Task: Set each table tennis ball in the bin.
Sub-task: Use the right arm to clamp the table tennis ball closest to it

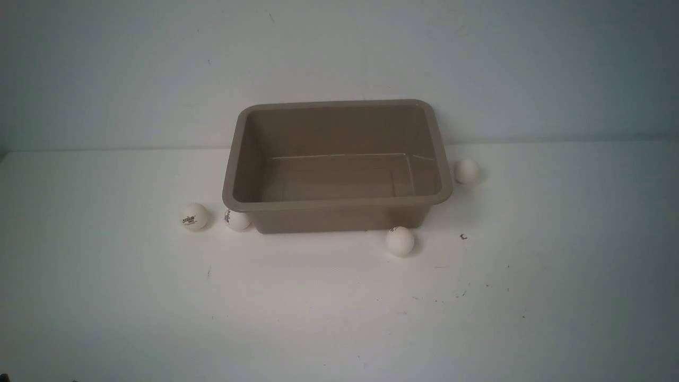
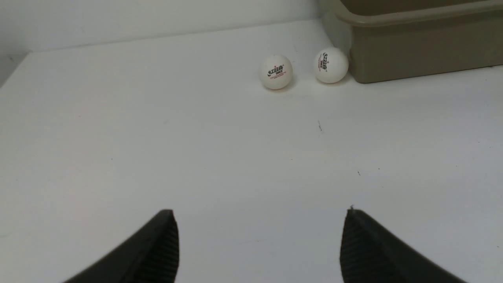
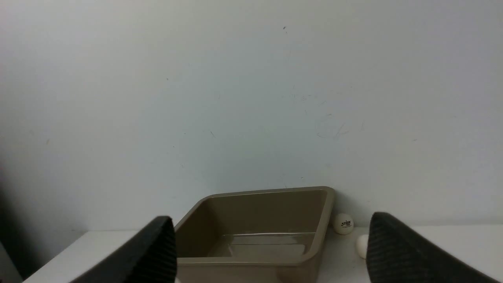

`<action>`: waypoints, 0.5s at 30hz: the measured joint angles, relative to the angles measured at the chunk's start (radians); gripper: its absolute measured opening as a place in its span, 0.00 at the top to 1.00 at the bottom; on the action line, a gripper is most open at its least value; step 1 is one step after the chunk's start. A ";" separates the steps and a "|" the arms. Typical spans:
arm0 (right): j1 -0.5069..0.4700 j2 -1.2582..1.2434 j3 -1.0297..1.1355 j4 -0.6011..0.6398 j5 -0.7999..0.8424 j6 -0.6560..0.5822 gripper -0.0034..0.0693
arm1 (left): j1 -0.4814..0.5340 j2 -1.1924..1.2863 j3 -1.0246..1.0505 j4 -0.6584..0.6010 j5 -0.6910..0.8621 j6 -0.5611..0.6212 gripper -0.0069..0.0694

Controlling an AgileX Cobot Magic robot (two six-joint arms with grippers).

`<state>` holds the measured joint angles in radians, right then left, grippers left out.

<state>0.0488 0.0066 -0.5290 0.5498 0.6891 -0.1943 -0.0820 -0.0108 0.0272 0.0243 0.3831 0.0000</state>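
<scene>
Balls (image 1: pixel 400 241), four of them, all sat on the white surface (image 1: pixel 106 297) and none was in the bin (image 1: pixel 339 204). The left tool (image 2: pixel 259 212) had its black fingers (image 2: pixel 157 251) wide apart with nothing between them. Well ahead of it lay a printed ball (image 2: pixel 276 72), and just past that a second ball (image 2: pixel 331 65) sat right by the bin's corner. The right tool (image 3: pixel 270 218) was spread wide too and held nothing, with the bin ahead of it. The balls were round and light, so a bump from one finger would likely send one rolling away, maybe off the surface. The second ball had little room next to the bin wall, so a finger might hit the bin and shove it. A ball let go from too high might bounce back out. Neither arm showed in the front view, so how high each tool hung was hard to tell. One finger of the right tool hid part of a half-hidden ball (image 3: pixel 361 246) beside the bin, and the other covered one end of the bin. Whether the second ball touched the bin could not be made out.
</scene>
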 joint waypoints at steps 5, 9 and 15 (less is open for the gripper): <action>0.000 0.000 0.000 0.019 0.004 0.000 0.14 | 0.000 0.000 0.000 0.002 0.000 0.000 0.26; 0.000 0.000 0.000 0.021 0.005 0.000 0.14 | 0.000 0.000 0.000 0.002 -0.004 0.000 0.26; 0.000 0.000 -0.001 0.027 0.017 0.000 0.14 | 0.000 0.000 0.002 -0.120 -0.130 -0.032 0.26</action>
<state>0.0488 0.0066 -0.5296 0.5771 0.7065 -0.1943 -0.0820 -0.0108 0.0291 -0.0959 0.2531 -0.0324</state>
